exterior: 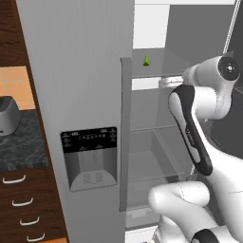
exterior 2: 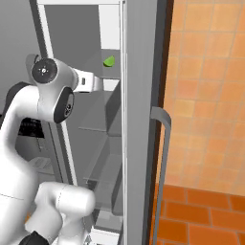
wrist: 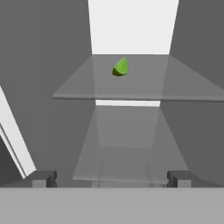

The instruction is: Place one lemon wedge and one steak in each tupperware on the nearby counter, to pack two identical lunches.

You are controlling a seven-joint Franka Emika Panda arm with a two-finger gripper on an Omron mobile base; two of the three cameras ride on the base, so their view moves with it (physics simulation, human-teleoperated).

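Open refrigerator (exterior: 76,95): tall grey body, one door closed with a dark ice-and-water dispenser panel (exterior: 89,156) set into its face; top and bottom of the door cut off by the frame. The right compartment stands open, showing clear glass shelves stacked one above another.

Lemon wedge (wrist: 120,67): small, green, resting on the upper glass shelf (wrist: 131,83), a little toward the shelf's front edge and near its middle. It appears as a tiny green point in the left base view (exterior: 146,60) and as a small green slice in the right base view (exterior 2: 109,61). Nothing touches it.

Gripper (wrist: 111,178): two dark fingertips (wrist: 43,178) rise far apart at the bottom of the hand view, jaws spread wide, nothing between them. It points into the open compartment, just above the level of the upper shelf and well apart from the wedge. In both base views the hand shows beyond the arm's own wrist.

Lower shelves: seen through one another, hard to separate; contents, if any, cannot be made out.

Counter (exterior: 19,142): dark speckled stone, a strip at the left edge of the left base view, over brown drawers with curved silver handles (exterior: 21,201). A rounded grey appliance (exterior: 7,116) sits on it, cut off by the frame's left edge.

Second door handle (exterior 2: 162,162): grey bar, beside an orange tiled wall (exterior 2: 206,95).
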